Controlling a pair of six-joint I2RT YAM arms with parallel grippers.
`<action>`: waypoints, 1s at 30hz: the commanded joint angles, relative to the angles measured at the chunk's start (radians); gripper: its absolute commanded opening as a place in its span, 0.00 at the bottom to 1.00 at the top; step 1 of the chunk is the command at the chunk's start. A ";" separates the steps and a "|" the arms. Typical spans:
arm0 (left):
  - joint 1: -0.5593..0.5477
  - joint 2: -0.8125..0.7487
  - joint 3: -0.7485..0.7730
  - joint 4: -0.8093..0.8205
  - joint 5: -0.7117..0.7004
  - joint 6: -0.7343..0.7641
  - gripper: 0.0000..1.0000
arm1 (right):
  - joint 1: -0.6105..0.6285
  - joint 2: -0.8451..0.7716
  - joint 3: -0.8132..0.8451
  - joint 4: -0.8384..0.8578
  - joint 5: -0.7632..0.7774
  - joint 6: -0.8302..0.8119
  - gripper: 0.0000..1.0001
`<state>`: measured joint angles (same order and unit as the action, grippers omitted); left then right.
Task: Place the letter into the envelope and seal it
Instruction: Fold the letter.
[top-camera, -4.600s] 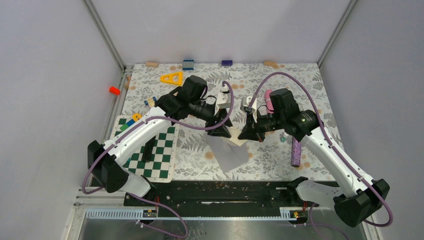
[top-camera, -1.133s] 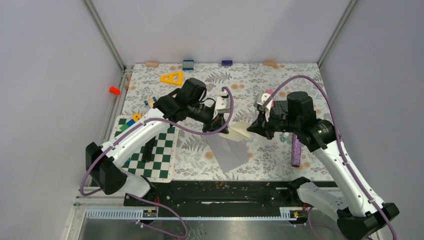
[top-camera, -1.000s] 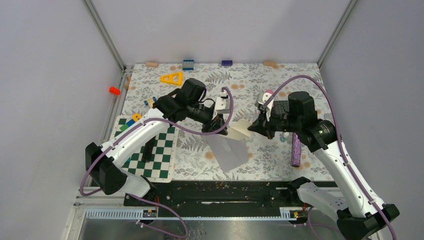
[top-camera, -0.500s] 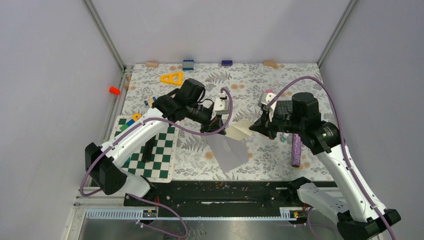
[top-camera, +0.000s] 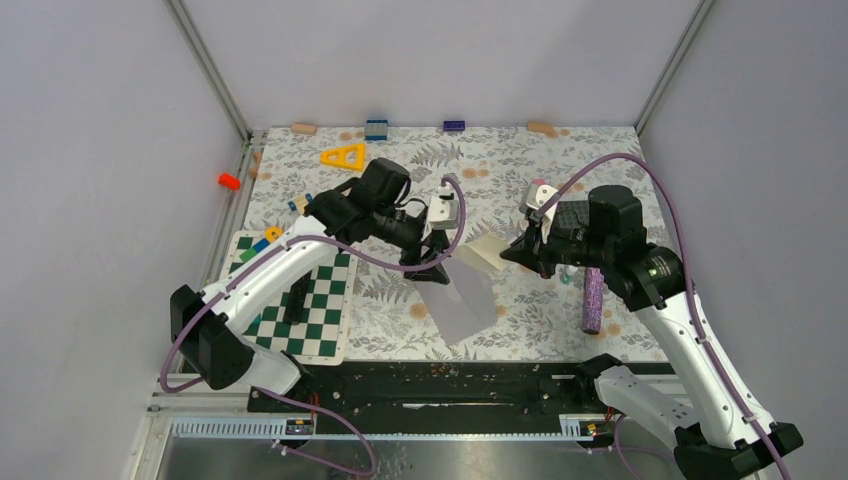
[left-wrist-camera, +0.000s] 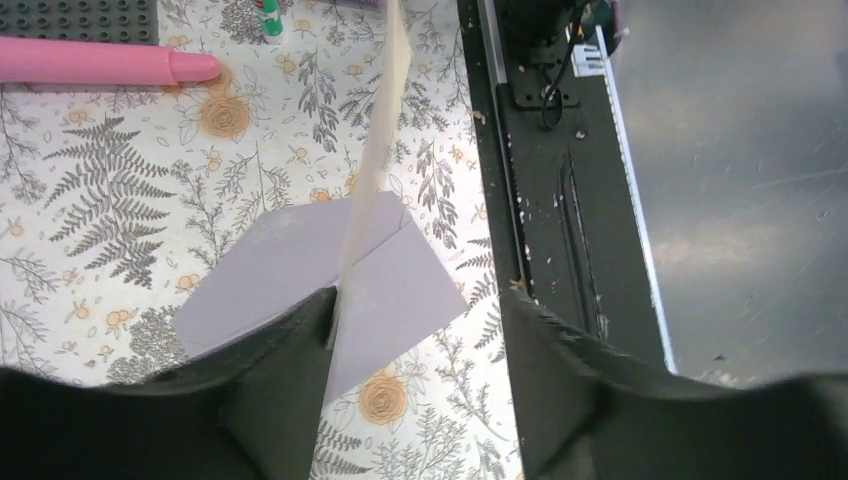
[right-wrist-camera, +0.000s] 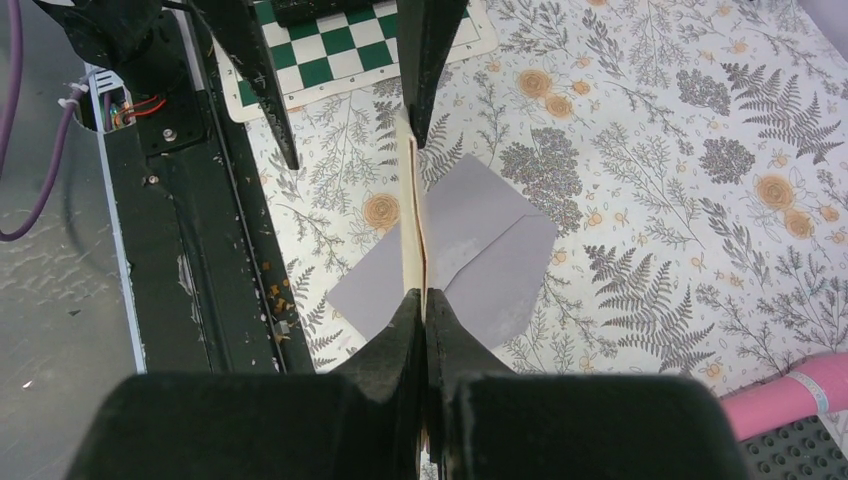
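Top view: right claw (top-camera: 507, 257) is pinched fully together on the letter (top-camera: 482, 254), gripping its 3 o'clock end. The letter is up off the desk (top-camera: 530, 325), hanging in the air between the two claws near desk centre. Both wrist cams see it edge-on, as a thin tan strip.

The left claw (top-camera: 433, 270) has its jaws parted about halfway and clamps nothing. The letter's 9 o'clock end sits in the gap, up against one finger (left-wrist-camera: 285, 385), and the other finger is clear of it.

The envelope (top-camera: 463, 306) lies flat on the desk at 6 o'clock of the letter, directly below it in both wrist views. Neither claw touches it. A fold line and a pointed corner show on it, but I can't tell if the flap is open or shut.

Other stuff:
- chessboard mat (top-camera: 310, 300) at 9 o'clock of the envelope, near the left arm, with a dark piece on it
- purple cylinder (top-camera: 592, 305) at 3 o'clock of the envelope, well apart, beside the right arm
- yellow triangle (top-camera: 344, 156) at 11 o'clock, far side of the desk
- blue block (top-camera: 376, 128) at the 12 o'clock edge
- small orange piece (top-camera: 229, 181) off the desk at 10 o'clock
- pink marker (left-wrist-camera: 100, 66) lying just beside a dark grey studded plate (left-wrist-camera: 80, 18), seen in the left wrist view
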<state>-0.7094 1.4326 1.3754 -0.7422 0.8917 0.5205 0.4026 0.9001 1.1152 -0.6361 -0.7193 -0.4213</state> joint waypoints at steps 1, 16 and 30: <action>0.005 -0.026 0.024 0.023 0.008 -0.012 0.74 | -0.010 -0.004 0.038 0.037 -0.039 0.016 0.00; 0.005 -0.016 0.100 0.076 0.018 -0.076 0.98 | -0.010 0.067 0.018 0.035 -0.236 0.064 0.00; 0.004 -0.033 0.065 0.037 0.089 -0.014 0.23 | -0.014 0.096 0.038 0.037 -0.262 0.095 0.00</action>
<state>-0.7078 1.4330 1.4361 -0.7120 0.9367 0.4747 0.3977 1.0023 1.1152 -0.6331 -0.9550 -0.3428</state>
